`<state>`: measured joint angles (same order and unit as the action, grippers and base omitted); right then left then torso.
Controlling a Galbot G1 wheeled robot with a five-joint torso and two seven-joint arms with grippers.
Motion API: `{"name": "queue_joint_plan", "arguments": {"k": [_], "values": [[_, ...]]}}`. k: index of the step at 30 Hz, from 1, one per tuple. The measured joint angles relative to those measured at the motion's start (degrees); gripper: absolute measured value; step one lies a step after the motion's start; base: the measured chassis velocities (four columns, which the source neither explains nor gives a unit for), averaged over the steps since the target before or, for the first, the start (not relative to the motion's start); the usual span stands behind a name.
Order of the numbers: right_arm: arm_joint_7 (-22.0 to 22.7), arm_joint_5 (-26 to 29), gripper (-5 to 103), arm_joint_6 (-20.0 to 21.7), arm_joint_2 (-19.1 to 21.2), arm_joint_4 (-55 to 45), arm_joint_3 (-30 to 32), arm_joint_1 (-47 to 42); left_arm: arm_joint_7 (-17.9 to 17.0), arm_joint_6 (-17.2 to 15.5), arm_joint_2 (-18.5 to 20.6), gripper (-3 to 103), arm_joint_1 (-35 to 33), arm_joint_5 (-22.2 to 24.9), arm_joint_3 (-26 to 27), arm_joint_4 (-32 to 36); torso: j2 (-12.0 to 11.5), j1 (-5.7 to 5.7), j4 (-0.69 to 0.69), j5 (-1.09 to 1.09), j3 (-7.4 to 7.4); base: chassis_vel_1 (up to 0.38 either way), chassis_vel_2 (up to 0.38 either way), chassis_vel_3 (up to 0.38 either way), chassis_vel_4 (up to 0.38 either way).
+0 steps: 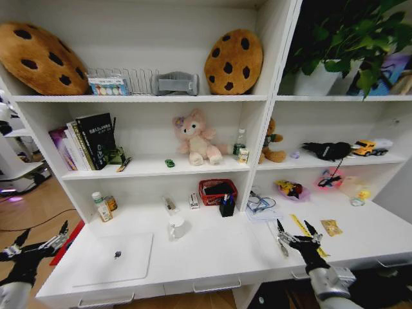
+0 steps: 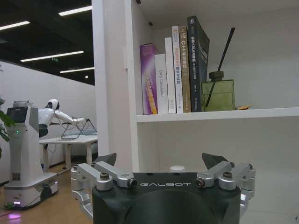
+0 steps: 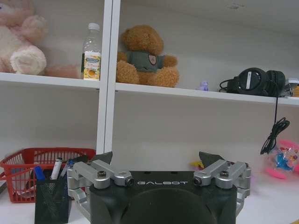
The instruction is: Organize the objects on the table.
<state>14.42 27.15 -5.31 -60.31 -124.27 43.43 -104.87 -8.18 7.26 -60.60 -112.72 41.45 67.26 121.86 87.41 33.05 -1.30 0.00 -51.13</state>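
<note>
Well apart from the silver laptop (image 1: 114, 259), both spread-fingered claws: left gripper (image 1: 40, 243) beside the table (image 1: 212, 251), right gripper (image 1: 295, 232) above it.

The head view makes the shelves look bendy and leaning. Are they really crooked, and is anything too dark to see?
Head view: the shelving unit fans outward towards the edges, a wide-lens effect; the plant corner is dim. Left wrist view: the same shelf edge runs straight under the books, with bright ceiling strip lights behind. Right wrist view: evenly lit, the headphones show clearly.
</note>
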Motion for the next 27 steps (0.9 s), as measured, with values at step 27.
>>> {"name": "queue_joint_plan", "arguments": {"k": [27], "values": [[-0.4,2.3,100,-1.2,0.1,2.3,3.3,0.7,0.0,0.0,0.0,100,0.0,0.0,0.0,0.0,0.0,0.0,0.0,-0.02,0.0,-0.101,-0.099,0.099,0.102]]}}
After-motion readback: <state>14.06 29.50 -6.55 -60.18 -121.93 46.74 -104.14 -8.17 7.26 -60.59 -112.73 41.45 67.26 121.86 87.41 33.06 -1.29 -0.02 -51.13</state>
